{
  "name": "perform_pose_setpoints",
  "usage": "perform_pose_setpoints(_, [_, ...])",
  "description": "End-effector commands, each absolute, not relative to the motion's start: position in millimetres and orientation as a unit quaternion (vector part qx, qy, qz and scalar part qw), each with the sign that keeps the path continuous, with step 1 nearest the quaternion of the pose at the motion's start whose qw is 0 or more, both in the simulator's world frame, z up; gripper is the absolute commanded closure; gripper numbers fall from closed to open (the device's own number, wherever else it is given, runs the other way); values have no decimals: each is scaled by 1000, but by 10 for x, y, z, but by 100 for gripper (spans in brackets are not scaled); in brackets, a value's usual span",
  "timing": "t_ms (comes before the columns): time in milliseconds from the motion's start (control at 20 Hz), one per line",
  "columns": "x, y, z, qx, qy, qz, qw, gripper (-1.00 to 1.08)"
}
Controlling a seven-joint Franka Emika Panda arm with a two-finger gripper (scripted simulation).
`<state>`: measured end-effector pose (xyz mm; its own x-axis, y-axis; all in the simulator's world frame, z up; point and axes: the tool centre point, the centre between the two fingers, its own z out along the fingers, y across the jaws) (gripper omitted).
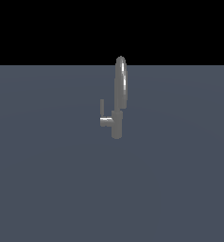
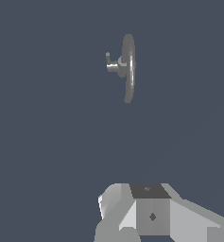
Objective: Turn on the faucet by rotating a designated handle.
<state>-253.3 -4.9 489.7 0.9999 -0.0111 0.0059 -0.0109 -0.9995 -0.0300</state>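
Observation:
A small grey metallic faucet (image 1: 117, 118) stands upright on the flat grey floor, its narrow arched loop spout seen edge-on. The handle (image 1: 103, 116), a thin L-shaped lever, sticks out from the post toward the exterior view's left, its slim bar pointing up. The wrist view looks down on the faucet (image 2: 128, 71) and the handle (image 2: 111, 64) from well above. Only blocky grey and white parts of my gripper (image 2: 149, 201) show at that picture's edge, far from the faucet and touching nothing. How its jaws stand is not readable. The arm is absent from the exterior view.
A plain grey-blue floor (image 1: 47, 179) surrounds the faucet on all sides. Beyond its far edge is black background.

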Motion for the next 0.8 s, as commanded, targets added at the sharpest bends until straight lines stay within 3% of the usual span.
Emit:
perform_pose_setpoints(0, [-2533, -49, 4897, -1000, 6, -3, 15, 108])
perform_pose_setpoints(750, [-2493, 9, 4947, -1000, -19, -8, 10, 108])
